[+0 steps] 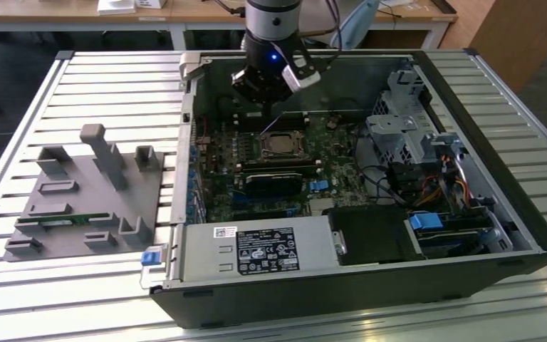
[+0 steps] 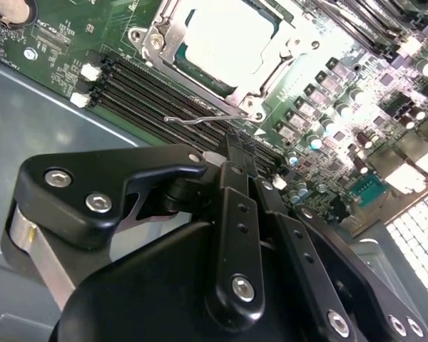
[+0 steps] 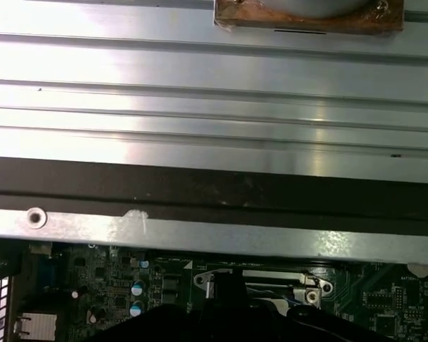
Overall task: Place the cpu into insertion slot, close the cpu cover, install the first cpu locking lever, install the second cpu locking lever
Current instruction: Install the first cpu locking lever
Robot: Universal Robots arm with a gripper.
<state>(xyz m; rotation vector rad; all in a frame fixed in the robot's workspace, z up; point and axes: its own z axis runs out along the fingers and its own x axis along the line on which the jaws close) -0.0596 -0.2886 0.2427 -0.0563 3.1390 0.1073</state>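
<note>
The cpu (image 2: 225,43) sits under its closed cpu cover (image 2: 172,55); the gripper (image 2: 237,153), fingers together and empty, reaches toward a raised locking lever (image 2: 203,118), judged the lever step.

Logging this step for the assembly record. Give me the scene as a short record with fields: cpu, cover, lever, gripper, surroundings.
cpu: silver-grey cpu seated in the insertion slot
cover: cpu cover lies closed down around the chip
lever: thin wire locking lever stands free beside the socket, not latched
gripper: gripper hangs just above the lever, fingers together, holding nothing
surroundings: open computer case on a slatted table; grey fixture tray on the exterior view's left
</note>
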